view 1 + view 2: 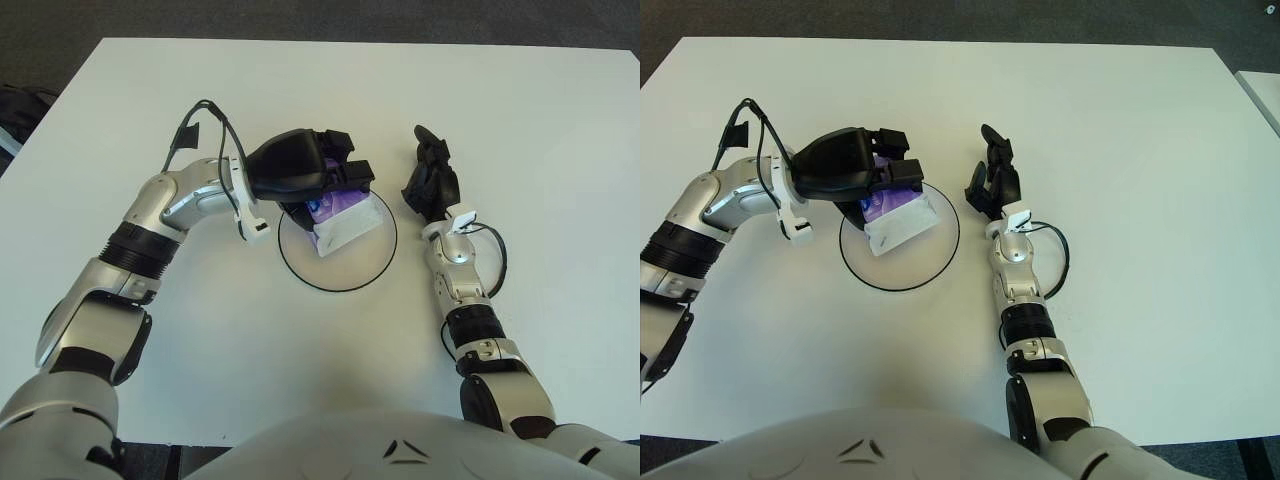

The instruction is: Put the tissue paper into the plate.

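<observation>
Setting: white bench (560,120) on a dark floor, seen from the robot's head.
Plate: round, white with a thin dark rim (340,262), at the middle of the bench between the 2 hands.
Tissue paper: 1 small soft pack, purple with a white end (345,215), lying over the plate's far-left part, white end toward the plate's centre.
Left hand: black hand (300,168) over the plate's far-left rim, fingers closed around the purple end of the pack; release not yet made.
Right hand: black hand (432,180) just beside the plate on its right, fingers loosely curled, holding nothing.
Handling: likely very light, soft and crushable, with a slick wrapper; a gentle pinch across the pack's width should do.
Risk: wrapper may cling to the fingers on release, or slide toward the rim.
</observation>
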Robot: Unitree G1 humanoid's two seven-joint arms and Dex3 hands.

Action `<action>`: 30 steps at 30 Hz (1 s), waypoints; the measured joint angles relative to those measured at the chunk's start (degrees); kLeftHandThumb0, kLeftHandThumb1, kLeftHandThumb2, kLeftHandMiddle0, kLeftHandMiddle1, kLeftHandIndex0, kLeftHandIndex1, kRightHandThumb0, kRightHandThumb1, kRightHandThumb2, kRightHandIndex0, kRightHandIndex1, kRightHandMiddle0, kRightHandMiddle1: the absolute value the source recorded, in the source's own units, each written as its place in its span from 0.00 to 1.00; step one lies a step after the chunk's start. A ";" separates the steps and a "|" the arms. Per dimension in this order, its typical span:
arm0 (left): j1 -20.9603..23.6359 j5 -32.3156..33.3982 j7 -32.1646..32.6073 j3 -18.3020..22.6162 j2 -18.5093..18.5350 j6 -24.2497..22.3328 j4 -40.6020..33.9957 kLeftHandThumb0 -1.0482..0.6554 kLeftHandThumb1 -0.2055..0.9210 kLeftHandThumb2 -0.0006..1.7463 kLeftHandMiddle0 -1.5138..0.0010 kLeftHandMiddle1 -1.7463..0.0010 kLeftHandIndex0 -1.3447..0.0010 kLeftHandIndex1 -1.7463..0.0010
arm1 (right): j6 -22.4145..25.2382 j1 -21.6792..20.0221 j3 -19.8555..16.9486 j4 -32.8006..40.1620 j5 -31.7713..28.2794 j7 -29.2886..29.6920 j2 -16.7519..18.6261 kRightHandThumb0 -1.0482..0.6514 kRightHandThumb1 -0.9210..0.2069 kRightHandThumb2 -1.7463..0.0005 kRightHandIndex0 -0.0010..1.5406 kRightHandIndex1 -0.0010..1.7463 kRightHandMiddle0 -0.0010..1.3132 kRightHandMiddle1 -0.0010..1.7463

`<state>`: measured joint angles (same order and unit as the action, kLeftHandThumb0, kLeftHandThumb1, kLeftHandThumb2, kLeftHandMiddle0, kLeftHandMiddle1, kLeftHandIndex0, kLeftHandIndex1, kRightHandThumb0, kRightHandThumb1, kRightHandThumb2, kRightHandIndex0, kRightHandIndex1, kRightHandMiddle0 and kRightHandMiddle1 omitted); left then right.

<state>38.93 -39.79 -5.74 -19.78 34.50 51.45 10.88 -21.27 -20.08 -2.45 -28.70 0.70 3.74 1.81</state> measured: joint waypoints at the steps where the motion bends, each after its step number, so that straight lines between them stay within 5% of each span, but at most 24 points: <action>1: -0.02 -0.03 -0.08 0.00 0.04 -0.01 -0.10 0.34 0.51 0.72 0.18 0.00 0.57 0.00 | 0.00 0.00 0.00 0.00 0.00 -0.01 -0.01 0.20 0.00 0.43 0.16 0.01 0.00 0.28; 18: -1.08 0.63 -3.20 0.00 0.37 -0.50 -1.06 0.35 0.52 0.71 0.20 0.00 0.58 0.00 | 0.00 0.01 0.00 -0.02 0.00 -0.20 -0.05 0.20 0.00 0.43 0.15 0.00 0.00 0.26; 26: -1.09 5.09 -4.48 -0.10 0.09 1.12 0.78 0.38 0.80 0.47 0.53 0.00 0.75 0.00 | 0.00 0.01 0.01 -0.02 0.02 -0.17 -0.06 0.20 0.00 0.42 0.15 0.00 0.00 0.27; 28: -1.09 6.53 -6.01 -0.17 0.09 0.91 0.87 0.23 0.92 0.46 0.74 0.00 0.87 0.04 | 0.00 0.01 0.02 -0.02 0.13 0.01 -0.05 0.20 0.00 0.43 0.15 0.00 0.00 0.29; 30: -1.12 7.50 -7.42 -0.22 0.09 0.46 0.87 0.18 0.96 0.46 0.84 0.00 0.93 0.06 | 0.00 0.01 0.10 -0.02 0.39 0.35 -0.04 0.20 0.00 0.43 0.15 0.00 0.00 0.30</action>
<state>37.81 -32.29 -13.15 -20.01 34.60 51.91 11.75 -21.27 -20.07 -2.36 -28.72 1.09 4.09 1.77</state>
